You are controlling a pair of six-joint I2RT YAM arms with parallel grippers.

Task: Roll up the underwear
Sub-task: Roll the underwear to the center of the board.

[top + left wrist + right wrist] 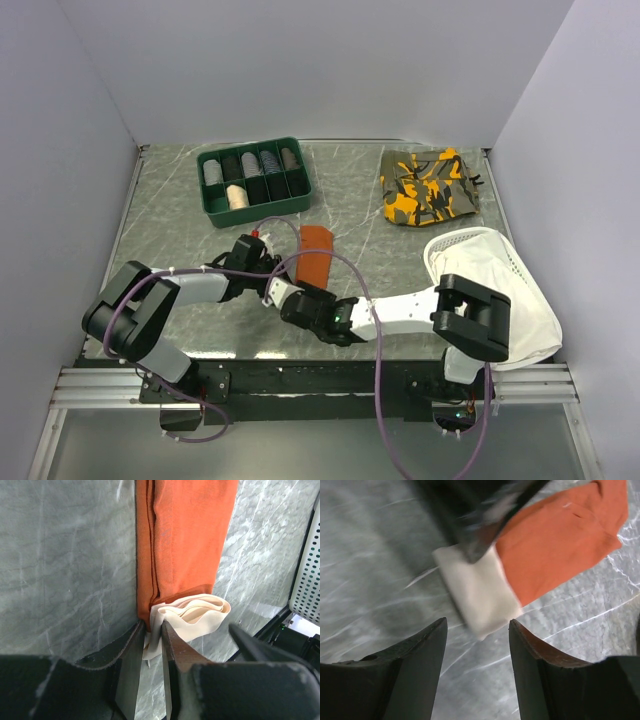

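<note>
The underwear (316,252), Ana: where did it lie?

On the marble table (180,220), Ben, folded into a narrow strip between the green tray (262,208) and the two arms. The orange cloth lay flat, with the cream waistband (475,592) at the near end.

And its long axis?

It ran from the waistband end, right at the grippers, away toward the far side of the table, tilted a little. The left wrist view looked almost straight along it, so the whole strip lay ahead of the fingers.

What was the left gripper (153,632) doing?

Its jaws were drawn close on a fold of the cream waistband at one corner. It was pinching cloth, not table.

And the right gripper (477,625)?

Its jaws were spread and held nothing. The waistband's other corner lay just in front of its tips. Whether it touched the cloth, I couldn't tell.

So which arm was nearer?

Both sat at the same end, but only the left was plainly in contact. I judged the roll would have to start there and travel along the axis toward the orange far end, and that a grip on one corner alone would likely skew it
</note>
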